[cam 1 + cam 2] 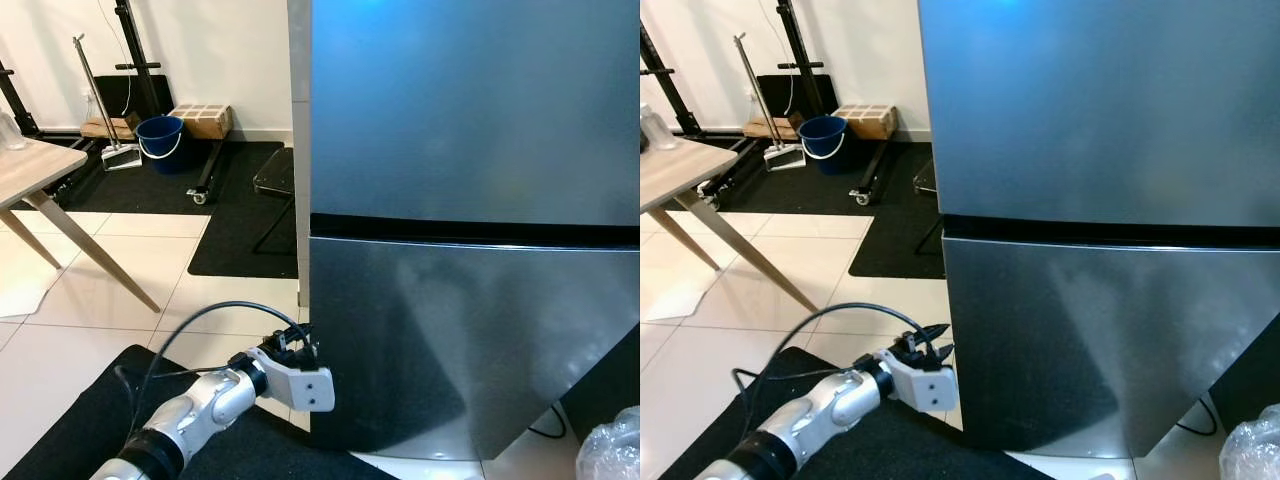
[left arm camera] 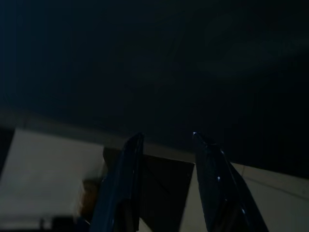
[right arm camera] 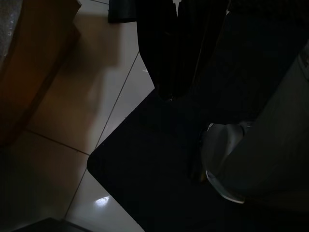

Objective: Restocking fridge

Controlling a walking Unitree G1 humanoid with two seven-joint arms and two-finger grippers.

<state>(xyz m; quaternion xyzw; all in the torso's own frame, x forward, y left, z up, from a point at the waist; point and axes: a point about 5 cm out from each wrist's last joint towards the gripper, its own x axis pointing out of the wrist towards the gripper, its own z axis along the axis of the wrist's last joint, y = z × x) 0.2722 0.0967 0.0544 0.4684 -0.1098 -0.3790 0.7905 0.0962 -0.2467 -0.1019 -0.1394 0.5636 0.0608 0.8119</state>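
The left gripper [image 1: 296, 338] reaches forward on its silver arm [image 1: 196, 407], low down, and its two long black fingers [image 2: 219, 186] stand a little apart with nothing between them; their tips are just beside the lower left corner of the tall fridge with brushed steel doors [image 1: 470, 250], at the edge of the lower door, and I cannot tell if they touch the metal. In the left wrist view the fingers point at a very dark surface, with pale floor below it. The fridge is shut, and a dark seam between the upper and lower door runs across it above the gripper. Under the arm lies a black floor mat [image 1: 70, 430] on the white tiled floor [image 1: 110, 320]. Farther to the left of the gripper stands a light wooden table with slanted legs [image 1: 40, 170]. Behind it, far from the gripper by the white wall, there are a blue plastic bucket [image 1: 160, 142], a small cardboard box [image 1: 202, 120] and a long-handled dustpan [image 1: 112, 150]. To the right of the gripper, at the far side of the fridge, a crumpled clear plastic bag [image 1: 610, 447] lies low. The right gripper [image 3: 166, 53] hangs idle over another dark mat [image 3: 159, 179], and its fingers seem closed together, holding nothing.
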